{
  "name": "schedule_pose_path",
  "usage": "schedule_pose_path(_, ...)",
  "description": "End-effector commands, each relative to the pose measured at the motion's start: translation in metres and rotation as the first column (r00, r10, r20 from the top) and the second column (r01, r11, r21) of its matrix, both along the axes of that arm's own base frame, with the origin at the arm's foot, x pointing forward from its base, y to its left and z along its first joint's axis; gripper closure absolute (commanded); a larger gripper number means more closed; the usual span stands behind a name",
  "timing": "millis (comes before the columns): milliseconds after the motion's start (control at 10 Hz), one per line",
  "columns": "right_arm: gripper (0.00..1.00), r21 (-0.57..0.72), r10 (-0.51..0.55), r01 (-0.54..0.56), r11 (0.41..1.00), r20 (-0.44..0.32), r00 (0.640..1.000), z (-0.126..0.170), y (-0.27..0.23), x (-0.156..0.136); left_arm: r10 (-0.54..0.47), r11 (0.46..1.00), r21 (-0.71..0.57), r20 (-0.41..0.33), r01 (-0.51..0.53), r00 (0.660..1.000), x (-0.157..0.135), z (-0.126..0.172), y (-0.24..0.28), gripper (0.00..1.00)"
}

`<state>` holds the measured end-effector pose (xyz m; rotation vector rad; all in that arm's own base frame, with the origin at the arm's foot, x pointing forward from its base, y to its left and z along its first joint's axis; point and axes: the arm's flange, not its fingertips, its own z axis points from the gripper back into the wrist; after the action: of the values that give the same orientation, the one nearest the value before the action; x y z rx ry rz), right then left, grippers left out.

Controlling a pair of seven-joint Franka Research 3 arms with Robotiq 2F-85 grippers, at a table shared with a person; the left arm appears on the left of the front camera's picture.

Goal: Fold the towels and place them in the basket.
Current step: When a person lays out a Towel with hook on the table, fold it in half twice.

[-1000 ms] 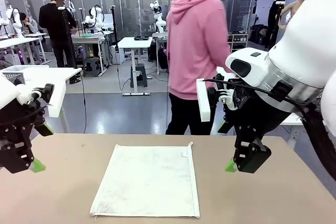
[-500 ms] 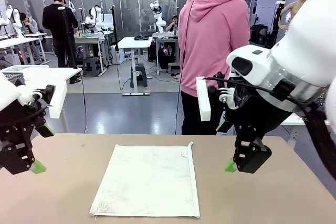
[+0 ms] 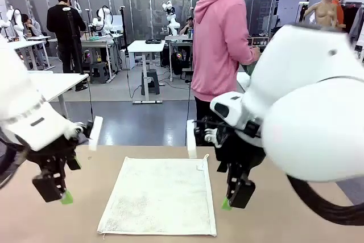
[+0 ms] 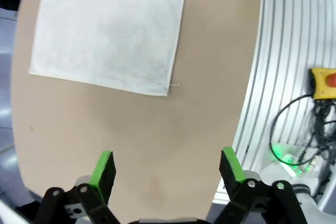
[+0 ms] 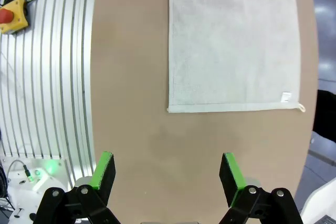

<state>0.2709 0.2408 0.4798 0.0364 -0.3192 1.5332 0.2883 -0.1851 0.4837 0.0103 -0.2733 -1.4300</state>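
Towel (image 3: 159,194) is off-white terry cloth, matt and kinda nubbly. Table (image 3: 284,220) top is smooth, matt tan, laminate-looking. Arm shells (image 3: 307,112) are glossy white plastic and the pads (image 4: 103,163) matt green. The ribbed panel (image 4: 278,51) at the near edge is silvery metal with a slight sheen.

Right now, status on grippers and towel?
Left gripper, right gripper: jaws open, empty. Towel flat, unfolded, on table between them. Person stands beyond far edge.

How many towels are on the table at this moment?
1: an off-white towel lies flat and unfolded at the middle of the table. Others may be outside the cameras' view.
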Motion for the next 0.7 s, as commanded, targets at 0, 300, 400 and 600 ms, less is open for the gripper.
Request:
schedule_pose_path(0,0.0,-0.017,-0.012,0.012,1.0,-0.016,1.0,-0.05,-0.001,-0.006,-0.023,0.999,-0.032,-0.014,0.022,1.0,-0.011,-0.054,0.005,0.0)
schedule_pose_path(300,0.0,-0.046,-0.016,0.013,0.999,-0.05,0.999,-0.088,-0.003,0.008,-0.062,0.998,-0.024,-0.069,0.06,0.996,-0.004,-0.101,0.0,0.0)
schedule_pose_path(400,0.0,-0.047,-0.009,0.007,0.999,-0.054,0.999,-0.098,-0.004,0.012,-0.076,0.997,0.008,-0.063,0.077,0.995,-0.002,-0.112,-0.003,0.0)
schedule_pose_path(600,0.0,-0.073,-0.019,0.016,0.997,-0.043,0.999,-0.115,-0.006,0.018,-0.107,0.994,0.013,-0.054,0.108,0.993,0.003,-0.126,-0.004,0.0)
